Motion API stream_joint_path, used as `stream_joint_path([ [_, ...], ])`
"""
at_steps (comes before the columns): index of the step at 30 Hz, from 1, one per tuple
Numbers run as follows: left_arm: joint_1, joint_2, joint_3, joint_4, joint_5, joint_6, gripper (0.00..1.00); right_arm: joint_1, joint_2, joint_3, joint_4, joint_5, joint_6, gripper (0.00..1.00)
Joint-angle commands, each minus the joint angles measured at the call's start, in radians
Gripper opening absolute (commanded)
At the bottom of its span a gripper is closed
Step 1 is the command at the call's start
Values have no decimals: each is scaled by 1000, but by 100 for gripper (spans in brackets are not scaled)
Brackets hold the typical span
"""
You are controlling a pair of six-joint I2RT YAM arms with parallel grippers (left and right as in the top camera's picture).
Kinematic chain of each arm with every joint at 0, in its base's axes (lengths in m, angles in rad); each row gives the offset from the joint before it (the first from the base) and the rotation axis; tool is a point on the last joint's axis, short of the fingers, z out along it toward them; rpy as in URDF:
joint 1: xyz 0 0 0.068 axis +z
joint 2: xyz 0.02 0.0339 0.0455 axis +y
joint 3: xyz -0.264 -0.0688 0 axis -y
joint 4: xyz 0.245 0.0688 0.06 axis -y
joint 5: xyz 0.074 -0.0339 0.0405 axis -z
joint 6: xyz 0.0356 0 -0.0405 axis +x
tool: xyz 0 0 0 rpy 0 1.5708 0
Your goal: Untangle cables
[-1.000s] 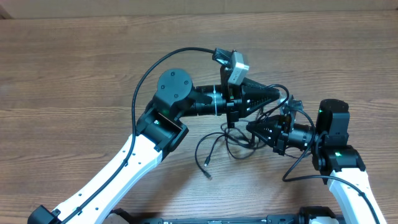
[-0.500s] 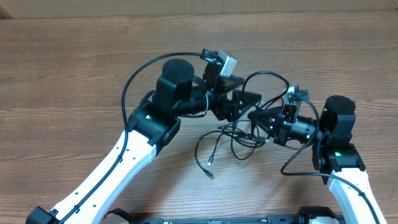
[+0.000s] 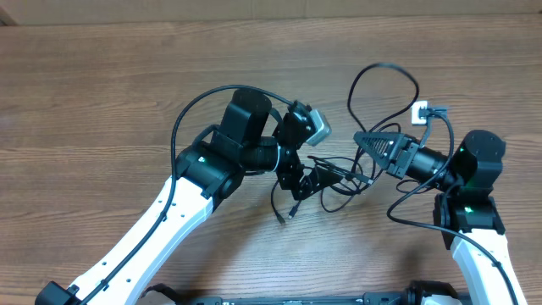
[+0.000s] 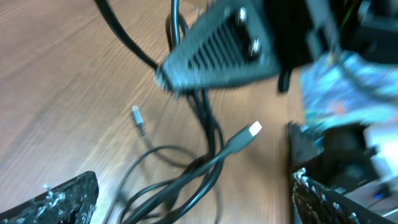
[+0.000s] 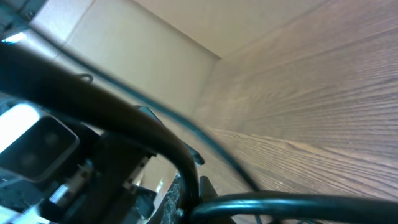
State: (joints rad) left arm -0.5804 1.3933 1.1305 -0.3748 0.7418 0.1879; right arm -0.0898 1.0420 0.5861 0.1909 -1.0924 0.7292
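**Desk:** Where are the edges, and how much room is there?

**Photographer:** The wooden table [image 3: 102, 76] ends in a straight far edge along the top of the overhead view, against a tan panel [image 3: 254, 7]. Bare wood stretches wide to the left and beyond both arms. The arms' white links take up the near side, and the two wrists crowd together right of centre.

**Desk:** And the cables?

**Photographer:** The cables [image 3: 339, 182] hang in a loose black tangle in the air between the two grippers, thin strands crossing one another. One strand rises from the bunch in a tall open loop [image 3: 385, 72] toward the far edge. A tail trails toward the near side and ends in a small grey plug [image 3: 284, 219]. The left wrist view shows a pale flat plug [image 4: 254, 129] among the strands.

**Desk:** The grippers?

**Photographer:** The left gripper [image 3: 306, 180] hangs over the tangle's left side, jaws spread wide, fingertips [image 4: 59, 199] either side of the cords, gripping nothing. The right gripper [image 3: 359, 139] is pressed together, pinching a strand at its tip, just above the bunch.
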Motion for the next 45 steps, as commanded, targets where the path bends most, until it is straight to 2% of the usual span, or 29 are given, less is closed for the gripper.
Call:
stream_joint_path([
  [1, 4, 0, 11, -4, -71, 203, 100, -8, -1, 5, 57, -33, 109, 4],
  [8, 4, 0, 11, -22, -74, 307, 99, -8, -1, 5, 168, -109, 211, 4],
  [23, 1, 0, 11, -77, -57, 307, 100, -8, -1, 5, 258, -167, 331, 4],
  [26, 1, 0, 11, -78, -57, 338, 97, -8, -1, 5, 258, -178, 349, 4],
  [30, -2, 0, 11, -78, -58, 386, 81, -8, -1, 5, 258, -221, 378, 4],
  [34, -5, 0, 11, -78, -56, 396, 76, -8, -1, 5, 283, -267, 396, 4],
  [39, -6, 0, 11, -78, -31, 396, 60, -8, -1, 5, 320, -276, 427, 4],
  [43, -24, 11, 11, -77, -2, 396, 37, -8, -1, 5, 325, -275, 427, 4],
  [44, -31, 16, 11, -77, 11, 396, 28, -8, -1, 5, 325, -275, 427, 4],
  [45, -38, 21, 11, -78, 14, 396, 12, -8, -1, 5, 325, -275, 426, 4],
])
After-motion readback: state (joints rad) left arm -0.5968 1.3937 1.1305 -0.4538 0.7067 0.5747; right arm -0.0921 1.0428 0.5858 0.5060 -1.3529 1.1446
